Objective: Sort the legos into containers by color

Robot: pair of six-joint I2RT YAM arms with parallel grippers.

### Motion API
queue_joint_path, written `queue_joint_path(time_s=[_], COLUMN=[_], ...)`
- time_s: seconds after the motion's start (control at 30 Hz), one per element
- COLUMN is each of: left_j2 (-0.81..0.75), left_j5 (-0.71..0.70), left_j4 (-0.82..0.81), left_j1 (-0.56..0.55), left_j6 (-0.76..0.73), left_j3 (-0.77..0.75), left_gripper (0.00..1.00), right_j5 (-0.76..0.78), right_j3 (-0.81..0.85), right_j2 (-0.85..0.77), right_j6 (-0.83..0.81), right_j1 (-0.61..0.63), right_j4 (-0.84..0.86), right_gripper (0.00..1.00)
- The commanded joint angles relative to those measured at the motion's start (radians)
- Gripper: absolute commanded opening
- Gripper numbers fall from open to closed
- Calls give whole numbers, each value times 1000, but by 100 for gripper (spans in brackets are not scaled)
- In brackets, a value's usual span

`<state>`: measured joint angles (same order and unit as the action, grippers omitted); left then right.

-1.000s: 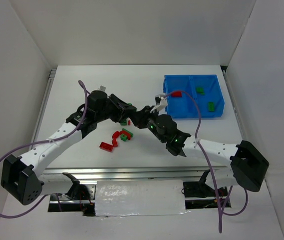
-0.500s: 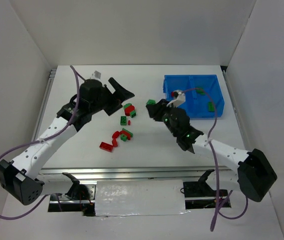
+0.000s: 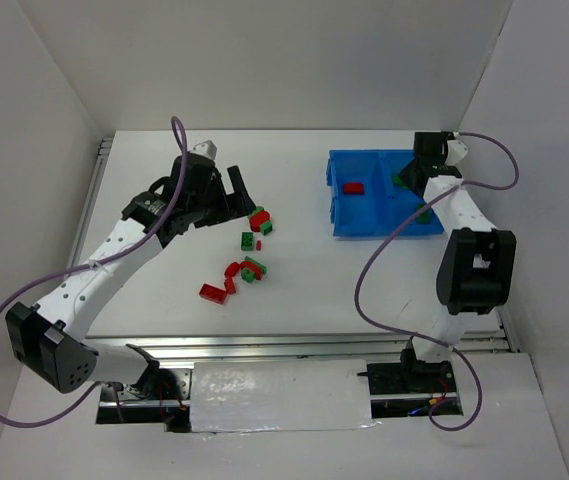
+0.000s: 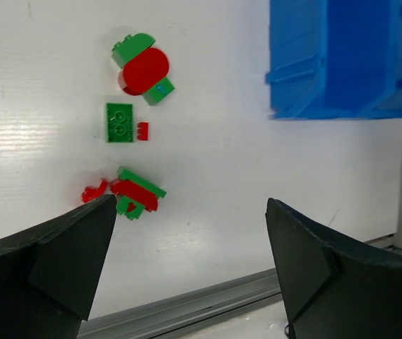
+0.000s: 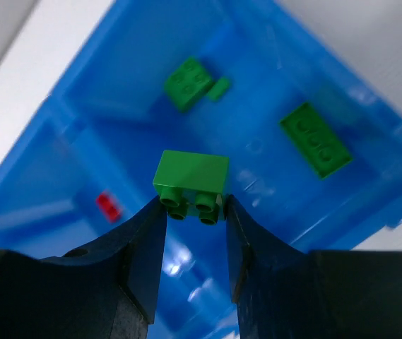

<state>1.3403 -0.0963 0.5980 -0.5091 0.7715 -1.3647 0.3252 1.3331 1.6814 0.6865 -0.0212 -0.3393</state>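
Note:
In the right wrist view my right gripper (image 5: 191, 206) is shut on a green lego (image 5: 191, 176), held by its studded end above the blue bin's (image 5: 370, 183) compartment where three green legos (image 5: 315, 148) lie. A red lego (image 5: 107, 205) lies in the other compartment. My left gripper (image 4: 191, 205) stands wide open with nothing in it, hovering over the table beside the loose legos: a red round piece on green ones (image 4: 143, 69), a green plate (image 4: 119, 122) and a red-green cluster (image 4: 136, 192). From above, the left gripper (image 3: 241, 197) is left of the pile (image 3: 247, 268).
The blue bin (image 3: 342, 218) stands at the back right of the white table, my right arm (image 3: 464, 225) reaching along its right side. White walls close in the table. A metal rail (image 4: 186, 307) runs along the near edge.
My right arm has swung from the table's middle to the bin, carrying the green lego. My left gripper has opened and drawn back to the left, away from the pile.

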Motion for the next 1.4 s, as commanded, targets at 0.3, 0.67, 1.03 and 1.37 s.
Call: queue_joint_path(time_s=[0.3,0.67,1.03,1.37], left_j2=[51,368,663,744], left_j5=[-46,-115,-197,-155], left_j4=[-7,14,26,-20], left_j1=[-3,-6,1,27], left_j6=[-130,-136,-129,-110], left_j3=[36,-97,-220,-189], left_gripper=[99,84,73,59], right_j5=[41,17,-69,-112], right_j3=[305,22,-294,-338], right_j2=[193,-175,-486,-566], right_j6=[-58,-84,-91,-107], right_j1=[-66,101,366,394], right_j4=[-204,-132,-17,-10], right_gripper=[88,97,100,100])
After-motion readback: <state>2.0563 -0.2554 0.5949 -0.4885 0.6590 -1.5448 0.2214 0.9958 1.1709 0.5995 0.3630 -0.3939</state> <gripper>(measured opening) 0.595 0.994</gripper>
